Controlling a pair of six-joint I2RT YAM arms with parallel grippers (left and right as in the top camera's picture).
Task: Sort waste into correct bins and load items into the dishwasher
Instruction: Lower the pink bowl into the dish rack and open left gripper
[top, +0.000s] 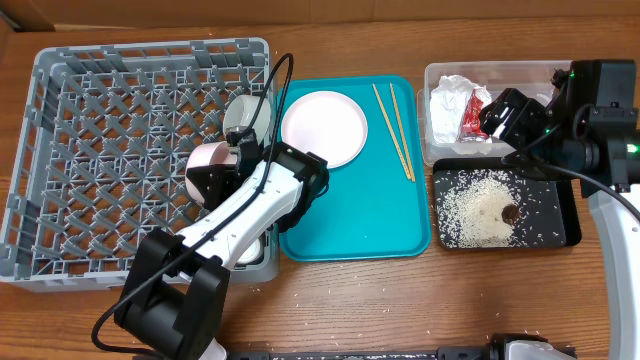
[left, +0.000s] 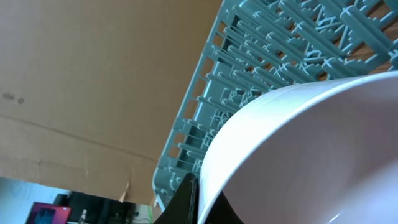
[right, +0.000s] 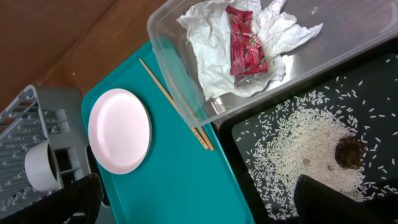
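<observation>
One glossy, pale pinkish-white bowl (top: 207, 156) hangs over the right edge of the grey rack (top: 100, 150), its rim pinched by the left gripper (top: 218, 172). One white cup (top: 240, 115) lies just beside it in the rack. One round plate (top: 323, 128) and two chopsticks (top: 395, 130) lie on the teal tray (top: 350, 220). Near the table's (top: 400, 300) right edge, the right gripper (right: 196, 186) is spread.

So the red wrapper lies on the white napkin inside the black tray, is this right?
No. The red wrapper does lie on the white napkin, but inside the clear tub, not the black tray; the right wrist view shows it.
</observation>
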